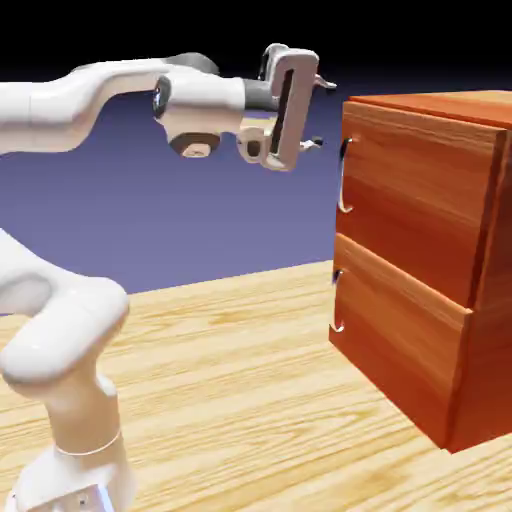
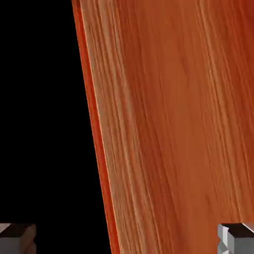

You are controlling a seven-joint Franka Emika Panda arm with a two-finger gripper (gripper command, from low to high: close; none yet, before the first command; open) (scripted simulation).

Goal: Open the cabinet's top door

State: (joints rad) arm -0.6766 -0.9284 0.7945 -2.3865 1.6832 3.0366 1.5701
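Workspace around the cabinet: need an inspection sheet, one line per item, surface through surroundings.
Surface: light wood-grain table, bare wherever it shows.
Job's things: reddish-brown cabinet; top door looks closed, its silver handle at the edge nearer the arm; lower door also looks closed, with a matching handle.
Clutter: nothing seen.
Grippers: one gripper, fingers wide apart, nothing between them, short of the cabinet and near the height of its top; not on the handle.
Cables: nothing seen.
Surroundings: plain blue-violet backdrop, darkening to black at the top.
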